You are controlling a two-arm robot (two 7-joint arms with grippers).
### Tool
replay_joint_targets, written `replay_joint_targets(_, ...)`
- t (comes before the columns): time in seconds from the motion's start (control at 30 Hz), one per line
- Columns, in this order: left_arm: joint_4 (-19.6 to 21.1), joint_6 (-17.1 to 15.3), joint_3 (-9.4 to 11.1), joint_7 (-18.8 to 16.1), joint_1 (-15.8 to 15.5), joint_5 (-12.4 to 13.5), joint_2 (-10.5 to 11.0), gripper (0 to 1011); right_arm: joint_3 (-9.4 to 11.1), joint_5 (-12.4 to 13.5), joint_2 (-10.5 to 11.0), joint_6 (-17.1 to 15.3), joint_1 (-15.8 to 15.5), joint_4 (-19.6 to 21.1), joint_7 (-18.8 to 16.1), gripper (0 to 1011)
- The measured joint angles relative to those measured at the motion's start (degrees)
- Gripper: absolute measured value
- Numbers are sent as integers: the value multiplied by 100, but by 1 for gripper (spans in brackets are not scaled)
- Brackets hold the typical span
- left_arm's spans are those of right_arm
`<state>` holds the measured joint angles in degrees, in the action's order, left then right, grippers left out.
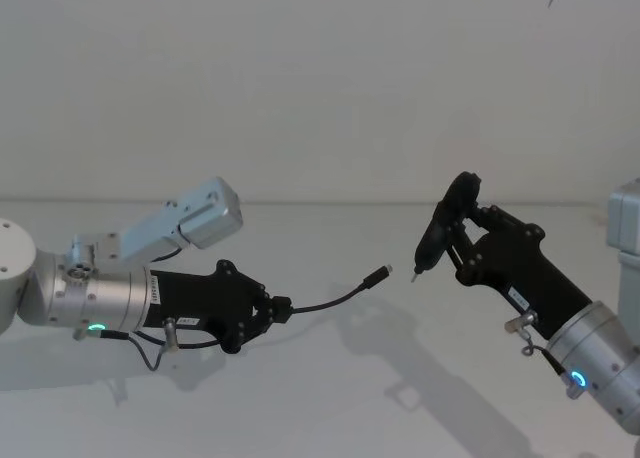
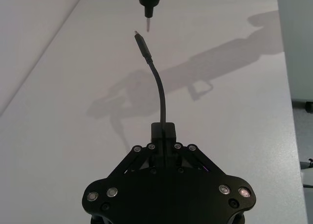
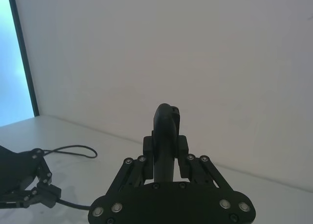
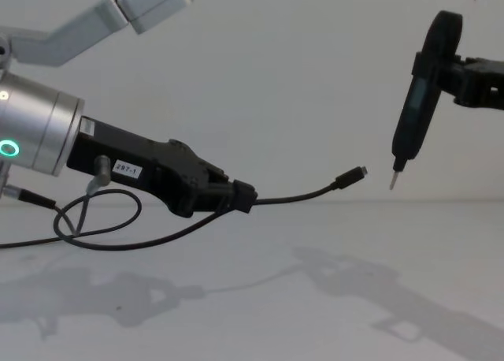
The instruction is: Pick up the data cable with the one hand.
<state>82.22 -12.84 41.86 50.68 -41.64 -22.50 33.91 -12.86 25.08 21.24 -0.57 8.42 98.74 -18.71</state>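
Plain white wall (image 1: 300,78) rises behind a bare white surface (image 1: 330,408), and both arms hang above it. On the robot's left, the left gripper (image 1: 276,308) has its jaws clenched on the data cable (image 1: 335,300) a little way back from its plug (image 1: 379,275). The free end therefore stands out in the air, nearly level and pointing at the other arm, while the slack sags beneath the gripper's body and runs back toward the robot's left. Gripping close to the tip looks chosen to keep the plug steady and aimed, and the lift itself seems done. Opposite, the right gripper (image 1: 462,246) is clamped on a black pen-shaped tool (image 1: 438,233) held tip down, with the tip just beside the plug but not touching it. A white label (image 4: 126,169) on the left gripper appears to read "297-1", though I am not certain of it. The second label (image 1: 518,298), on the right gripper, is too small to read.
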Motion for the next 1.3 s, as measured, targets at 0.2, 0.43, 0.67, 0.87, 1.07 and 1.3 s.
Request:
replay_joint_targets(0.2,16,54,3,44,-7,-14,14,37,8,123,36,-47,71,0,-78,279)
replay_joint_targets(0.43,29,93,7,75,-10,-23,24,37,32,322,77,-126,139,6,-183,279)
replay_joint_targets(0.67,34,115,7,89,-14,-27,27,37,49,525,104,-197,183,7,-288,279)
replay_joint_targets(0.87,37,124,8,99,-17,-31,30,37,51,667,128,-234,215,4,-364,279)
replay_joint_targets(1.07,41,130,7,102,-17,-33,33,37,42,766,152,-248,235,4,-406,279)
replay_joint_targets(1.3,42,135,7,107,-17,-33,35,37,22,839,180,-247,247,14,-427,279)
